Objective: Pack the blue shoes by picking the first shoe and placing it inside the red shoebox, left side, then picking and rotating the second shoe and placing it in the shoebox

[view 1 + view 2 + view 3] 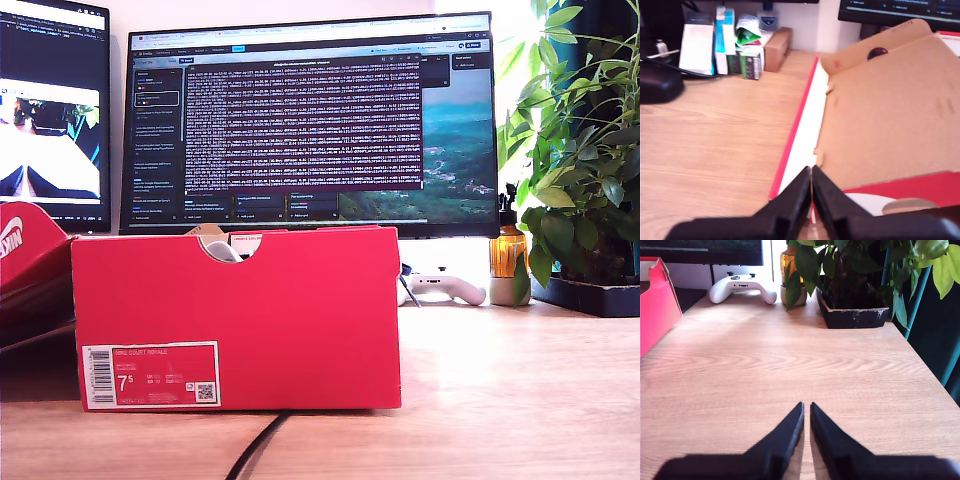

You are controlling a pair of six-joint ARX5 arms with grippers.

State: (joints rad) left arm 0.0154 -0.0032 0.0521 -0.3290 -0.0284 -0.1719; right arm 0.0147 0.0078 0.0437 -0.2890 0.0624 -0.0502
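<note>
My first gripper: black tapered jaws closed, tips nearly touching, nothing between them. My second gripper: black tapered jaws closed to a slit, holding nothing.

On the wooden worktop a lit monitor stands at the back, a white gamepad, an amber bottle and a potted plant at the exterior view's right (a black cable runs in front)
</note>
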